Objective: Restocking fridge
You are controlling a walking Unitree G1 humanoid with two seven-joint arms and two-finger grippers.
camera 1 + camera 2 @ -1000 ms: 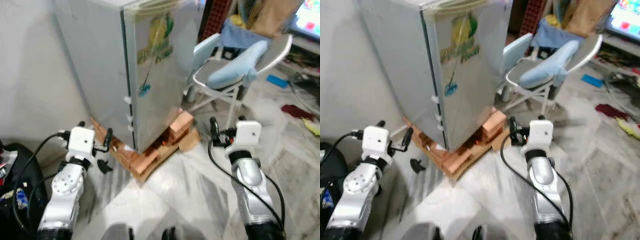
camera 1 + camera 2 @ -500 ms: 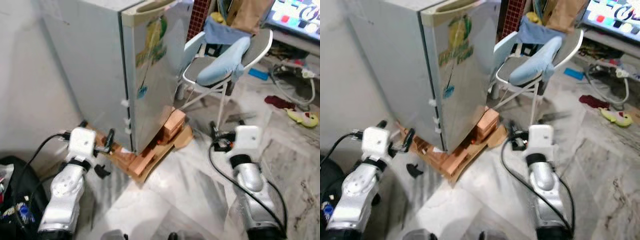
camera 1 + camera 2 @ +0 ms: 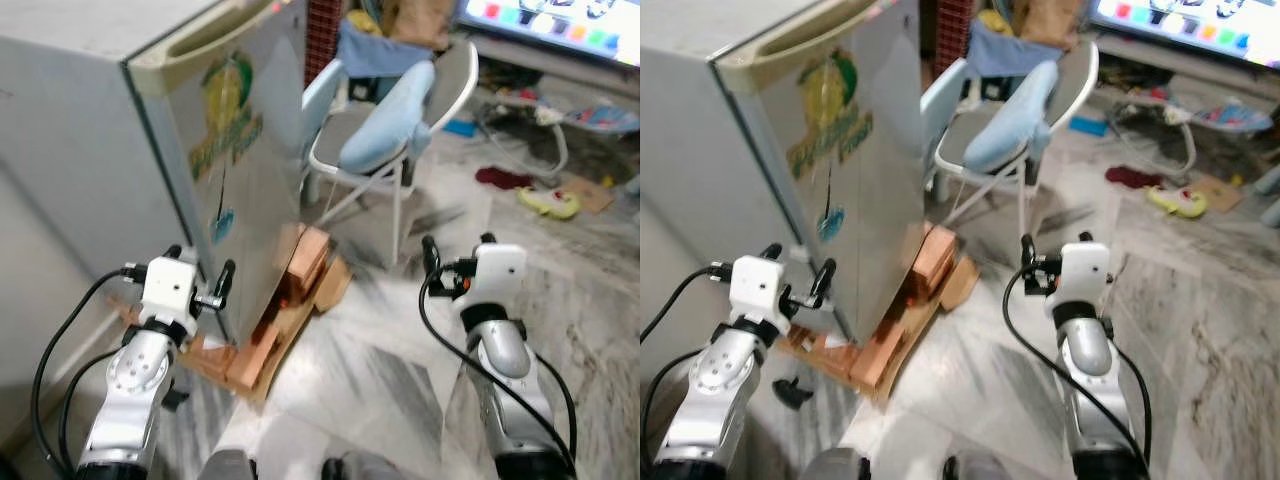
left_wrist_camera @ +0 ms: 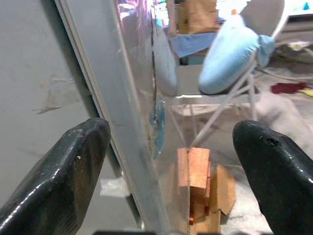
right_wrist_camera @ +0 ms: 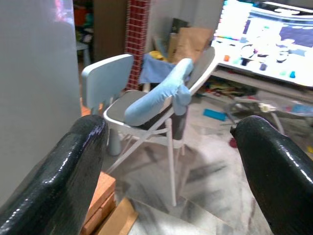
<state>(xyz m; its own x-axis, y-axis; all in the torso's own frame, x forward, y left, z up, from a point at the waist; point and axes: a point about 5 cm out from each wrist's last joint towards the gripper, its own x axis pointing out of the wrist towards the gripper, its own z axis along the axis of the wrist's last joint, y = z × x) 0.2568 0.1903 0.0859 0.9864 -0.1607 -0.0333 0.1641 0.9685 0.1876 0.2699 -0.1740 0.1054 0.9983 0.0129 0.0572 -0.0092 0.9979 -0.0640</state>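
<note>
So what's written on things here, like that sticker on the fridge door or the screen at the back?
Fridge door sticker: green lettering under a round green and yellow picture, too blurred to read.
Small blue sticker lower on the door: no text that can be made out.
Screen behind the chair: coloured shapes, no legible words.
Nothing else carries readable text.

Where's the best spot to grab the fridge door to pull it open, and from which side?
Probably the recessed cream handle strip along the top of the fridge door. The door's seam edge faces the left gripper, which is open beside it, so the hinge is likely on the far side. Hook fingers into the recess from the front, near that corner, and pull outward.
</note>
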